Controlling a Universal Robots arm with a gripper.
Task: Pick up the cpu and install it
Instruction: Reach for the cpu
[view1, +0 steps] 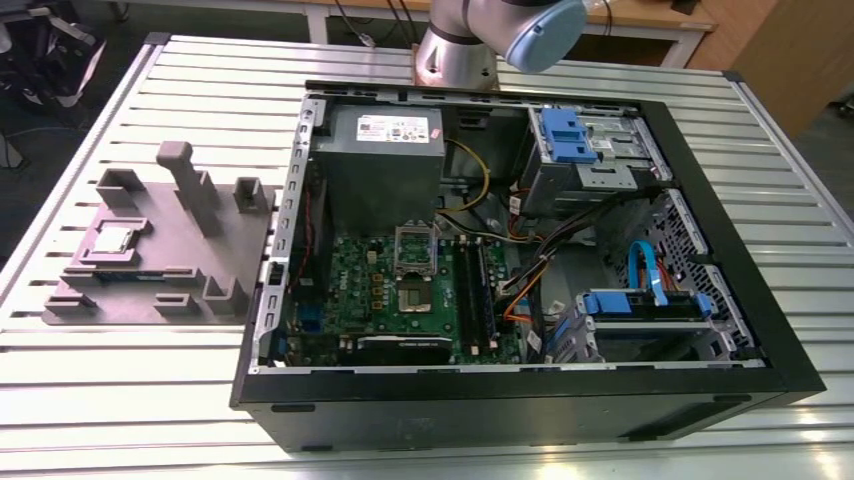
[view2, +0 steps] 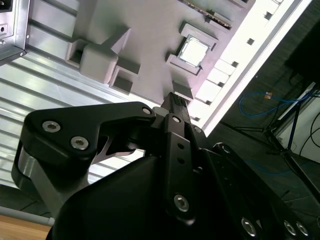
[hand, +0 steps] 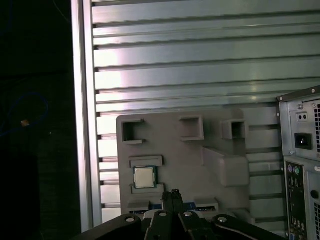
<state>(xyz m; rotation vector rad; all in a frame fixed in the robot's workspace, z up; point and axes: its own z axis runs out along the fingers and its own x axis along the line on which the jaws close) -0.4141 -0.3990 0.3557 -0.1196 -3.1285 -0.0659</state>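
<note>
Cpu (view1: 111, 238) sits rimmed in the grey holder (view1: 174, 255), nine o'clock of the case (view1: 534, 400) in the exterior view, near the tabletop (view1: 134, 400) edge; my jaws hang clear of it, pressed together, empty.

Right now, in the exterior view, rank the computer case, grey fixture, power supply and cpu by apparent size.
Largest to smallest:
1. computer case
2. grey fixture
3. power supply
4. cpu, clearly the smallest, sitting in the fixture
</note>
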